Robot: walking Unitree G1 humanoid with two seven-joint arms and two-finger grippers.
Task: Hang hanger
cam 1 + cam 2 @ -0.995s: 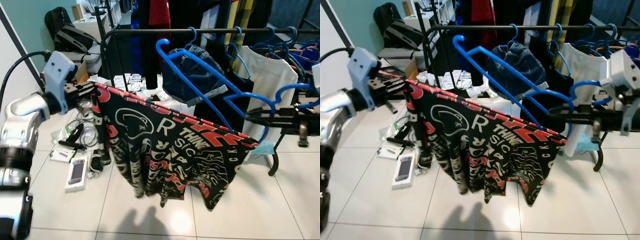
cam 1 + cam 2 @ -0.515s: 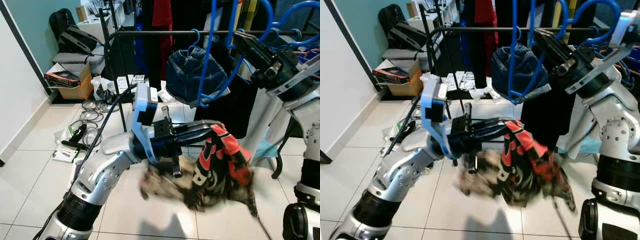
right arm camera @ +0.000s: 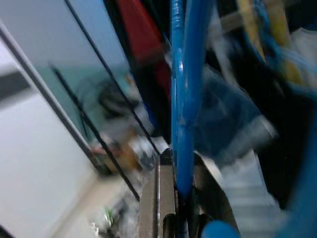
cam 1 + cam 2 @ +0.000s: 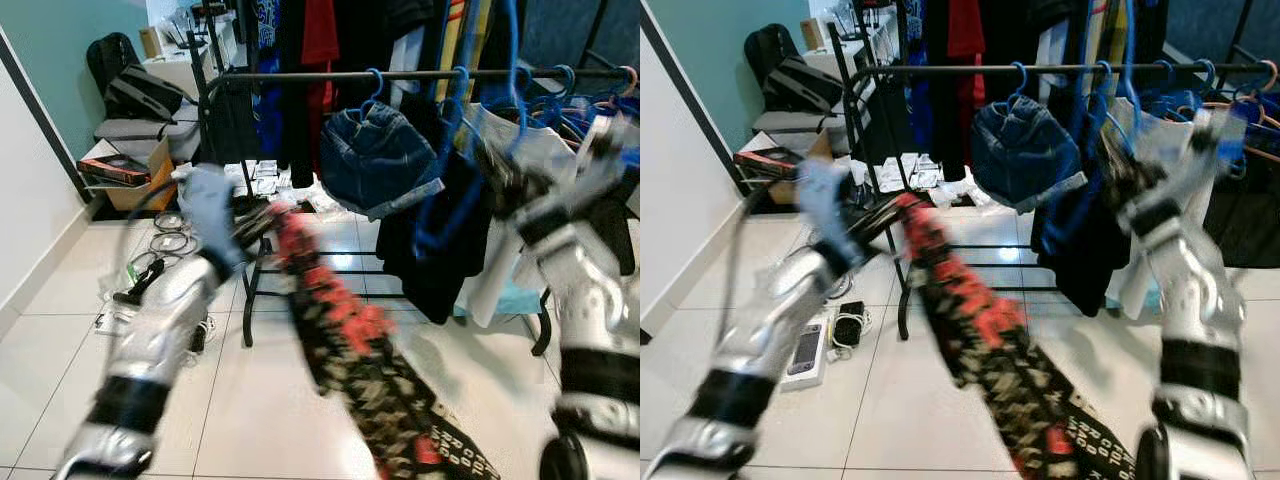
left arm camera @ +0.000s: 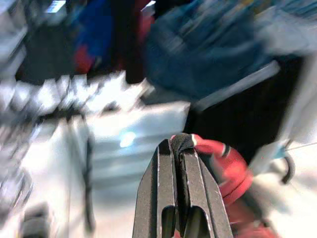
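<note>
The clothes rail [image 4: 400, 74] runs 9-to-3 across the top of the head views, crowded w/ garments incl. denim shorts [image 4: 378, 160]. The red-and-black printed garment [image 4: 350, 350] streams diagonally from about 10 o'clock down to 5, badly blurred. The blue hanger [image 3: 182, 99] stands nearly upright at 1–2 o'clock, its long axis vertical and its top up past the rail. The right gripper [image 3: 174, 196] has its fingers clamped on the hanger bar. The left gripper [image 5: 179, 183] is pinched tight on a red fold of the garment (edge only). The right arm is nearer the rail, so hooking looks like its job: hook goes up & over the bar.
</note>
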